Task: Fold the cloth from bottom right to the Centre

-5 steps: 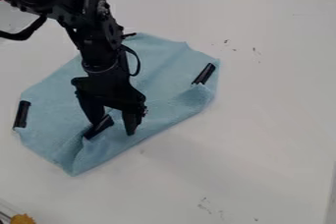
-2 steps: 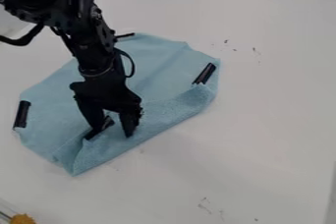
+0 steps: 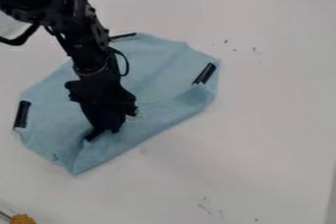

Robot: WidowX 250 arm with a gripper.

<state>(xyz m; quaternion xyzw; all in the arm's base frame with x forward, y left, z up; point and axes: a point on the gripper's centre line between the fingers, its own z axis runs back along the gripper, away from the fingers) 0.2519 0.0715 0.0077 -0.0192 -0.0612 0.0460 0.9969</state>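
The gripper (image 3: 107,128) hangs over the lower left part of the light blue cloth (image 3: 160,75), its fingers close together on a folded-in corner of it. A black strip (image 3: 93,135) at that corner pokes out beside the fingertips, partly hidden by them. More black strips lie at the cloth's left edge, its right side and its top. The cloth is flat in the middle, with a flap turned over along its lower right edge and a pointed crease at the bottom.
The white table (image 3: 263,115) surrounds the cloth, with small dark marks at the right and lower right. An orange-yellow object (image 3: 22,218) sits at the bottom left corner. Dark items are beyond the table's far edge at the top right.
The gripper has shifted slightly left, and its fingers have come together from apart onto the corner. The cloth's bottom crease has changed shape a little.
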